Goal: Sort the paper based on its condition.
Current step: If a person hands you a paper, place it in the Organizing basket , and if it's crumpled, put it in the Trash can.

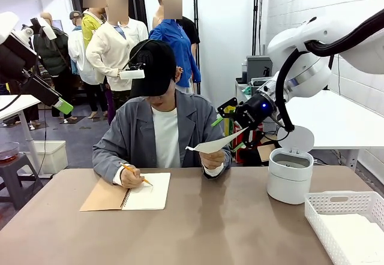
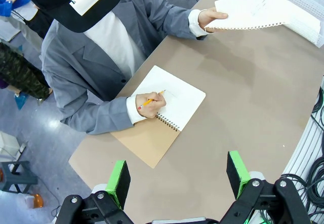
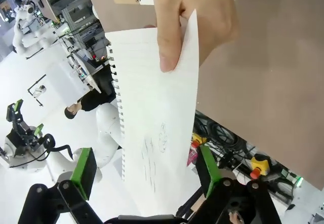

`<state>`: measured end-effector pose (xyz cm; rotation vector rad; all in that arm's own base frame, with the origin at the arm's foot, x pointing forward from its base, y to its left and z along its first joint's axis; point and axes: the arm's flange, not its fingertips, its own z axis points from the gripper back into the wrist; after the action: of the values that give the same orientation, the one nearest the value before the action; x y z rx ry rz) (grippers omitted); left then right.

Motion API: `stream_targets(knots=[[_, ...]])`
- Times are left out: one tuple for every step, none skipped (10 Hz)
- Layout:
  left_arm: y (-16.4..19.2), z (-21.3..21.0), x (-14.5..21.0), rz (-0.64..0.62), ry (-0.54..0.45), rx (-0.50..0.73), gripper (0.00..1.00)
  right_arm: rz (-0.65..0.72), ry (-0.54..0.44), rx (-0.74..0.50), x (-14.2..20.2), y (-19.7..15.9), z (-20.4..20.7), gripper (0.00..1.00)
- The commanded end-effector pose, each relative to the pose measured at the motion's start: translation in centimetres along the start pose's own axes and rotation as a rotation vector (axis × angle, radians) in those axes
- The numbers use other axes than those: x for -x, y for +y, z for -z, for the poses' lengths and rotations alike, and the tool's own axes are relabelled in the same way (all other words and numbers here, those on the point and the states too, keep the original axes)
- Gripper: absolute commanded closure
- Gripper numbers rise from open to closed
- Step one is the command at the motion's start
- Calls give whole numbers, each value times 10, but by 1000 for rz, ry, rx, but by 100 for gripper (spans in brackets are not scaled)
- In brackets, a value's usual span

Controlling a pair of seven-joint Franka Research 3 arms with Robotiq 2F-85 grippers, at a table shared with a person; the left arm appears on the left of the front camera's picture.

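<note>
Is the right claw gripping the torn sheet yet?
No, the right claw stands open, its green pads apart on either side of the sheet, which the person's hand holds.

You can't make out the pencil marks on the torn white paper sheet (image 3: 152, 102), at the right wrist view's centre; they're too faint to read. At the front view's lower right, the frame edge cuts off the white plastic mesh basket (image 1: 313, 217).
</note>
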<state>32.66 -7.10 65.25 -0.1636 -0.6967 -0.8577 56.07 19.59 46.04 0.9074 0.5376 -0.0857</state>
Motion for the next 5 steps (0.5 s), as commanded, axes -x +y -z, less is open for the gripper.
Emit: stream_targets(knots=[[0, -1, 0, -2, -3, 2, 0, 55, 20, -38, 1, 0, 5, 0], [0, -1, 0, -2, -3, 2, 0, 65, 16, -59, 0, -1, 7, 0], [0, -1, 0, -2, -3, 2, 0, -14, 10, -78, 0, 0, 3, 0], [0, -1, 0, -2, -3, 2, 0, 32, 11, -16, -2, -2, 4, 0], [0, -1, 0, -2, -3, 2, 0, 32, 11, -16, -2, -2, 4, 0]])
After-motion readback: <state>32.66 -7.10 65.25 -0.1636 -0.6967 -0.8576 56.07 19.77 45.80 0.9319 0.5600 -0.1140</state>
